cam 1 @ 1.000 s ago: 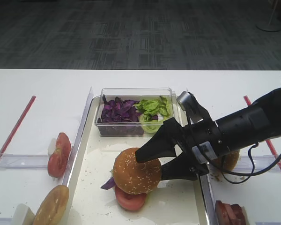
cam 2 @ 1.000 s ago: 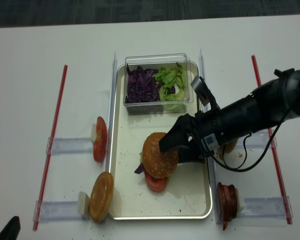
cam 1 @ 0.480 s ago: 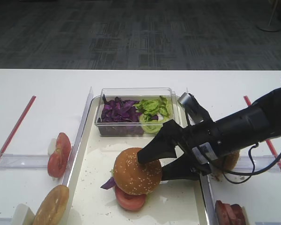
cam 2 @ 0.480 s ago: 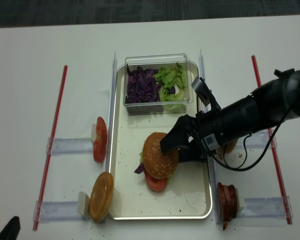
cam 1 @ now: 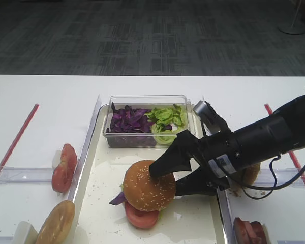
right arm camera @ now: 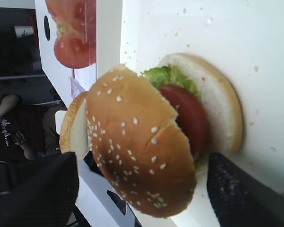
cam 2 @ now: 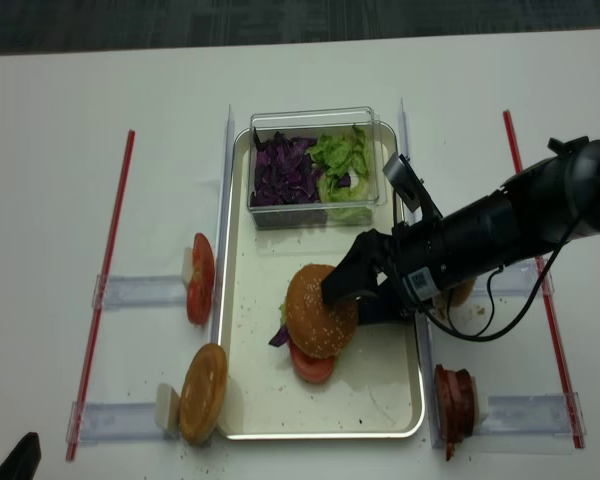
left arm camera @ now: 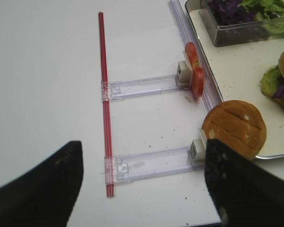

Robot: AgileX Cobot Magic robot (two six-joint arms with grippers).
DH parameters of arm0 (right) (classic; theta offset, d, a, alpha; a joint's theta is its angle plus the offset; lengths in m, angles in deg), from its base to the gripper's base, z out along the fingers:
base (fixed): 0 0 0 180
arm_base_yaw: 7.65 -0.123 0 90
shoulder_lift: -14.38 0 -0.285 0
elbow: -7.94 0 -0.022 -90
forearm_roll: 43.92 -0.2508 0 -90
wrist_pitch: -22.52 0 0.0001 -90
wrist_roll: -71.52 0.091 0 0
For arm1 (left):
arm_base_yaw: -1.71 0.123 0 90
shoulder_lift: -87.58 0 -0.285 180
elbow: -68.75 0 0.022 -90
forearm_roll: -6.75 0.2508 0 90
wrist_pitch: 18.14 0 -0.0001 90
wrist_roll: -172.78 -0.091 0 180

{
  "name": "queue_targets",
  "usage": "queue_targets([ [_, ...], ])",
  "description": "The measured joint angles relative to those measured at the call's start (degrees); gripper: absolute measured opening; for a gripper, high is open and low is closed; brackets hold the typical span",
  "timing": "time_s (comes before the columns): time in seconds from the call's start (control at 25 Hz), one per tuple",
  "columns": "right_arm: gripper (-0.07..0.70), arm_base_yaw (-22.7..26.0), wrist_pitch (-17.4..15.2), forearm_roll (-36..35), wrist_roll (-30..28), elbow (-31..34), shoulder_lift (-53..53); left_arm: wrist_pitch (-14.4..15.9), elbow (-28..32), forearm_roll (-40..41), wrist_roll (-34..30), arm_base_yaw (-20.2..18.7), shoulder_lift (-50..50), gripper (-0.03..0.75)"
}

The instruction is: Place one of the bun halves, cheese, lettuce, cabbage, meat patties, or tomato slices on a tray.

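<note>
Exterior high: right fingers (cam 1: 168,178) (spread wide) unmoved beside sesame bun top (cam 1: 148,185).

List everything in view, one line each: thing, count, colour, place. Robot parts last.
tray: one, cream with silvery rim, table centre.
clear box: one, far end of tray.
cabbage: shreds, purple, left half of box.
lettuce: pieces, green, right half of box.
burger stack: one, mid tray; sesame bun top tilted on tomato, lettuce, cabbage and a pale bun base.
tomato slices: two, red, on edge in rack left of tray.
seedless bun: one, tan, near-left rack.
meat patties: dark red-brown, count unclear, near-right rack.
another bun: one, brown, behind right arm.
red strips: two, table's sides.
right gripper: open around bun top.
left gripper: open, over left table.
</note>
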Motion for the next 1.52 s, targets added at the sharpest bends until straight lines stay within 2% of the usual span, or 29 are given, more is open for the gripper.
queue_targets([
  [0.24, 0.58, 0.0, 0.1, 2.7, 1.6, -1.0, 0.0, 0.0, 0.0, 0.4, 0.0, 0.0, 0.0, 0.493],
  [0.48, 0.582, 0.0, 3.4, 9.5, 7.0, -3.6, -1.8, 0.0, 0.0, 0.4, 0.0, 0.0, 0.0, 0.492],
  [0.56, 0.582, 0.0, 3.5, 11.5, 8.8, -4.3, -2.3, 0.0, 0.0, 0.0, 0.0, 0.0, 0.0, 0.492],
  [0.84, 0.582, 0.0, 3.2, 14.6, 12.4, -5.7, -4.3, 0.0, 0.0, 0.0, 0.0, 0.0, 0.0, 0.492],
  [1.28, 0.582, 0.0, 2.3, 16.8, 14.7, -5.8, -8.7, 0.0, 0.0, 0.0, 0.0, 0.0, 0.0, 0.492],
  [1.52, 0.582, 0.0, 1.6, 24.3, 20.0, -9.3, -11.9, 0.0, 0.0, 0.0, 0.0, 0.0, 0.0, 0.492],
])
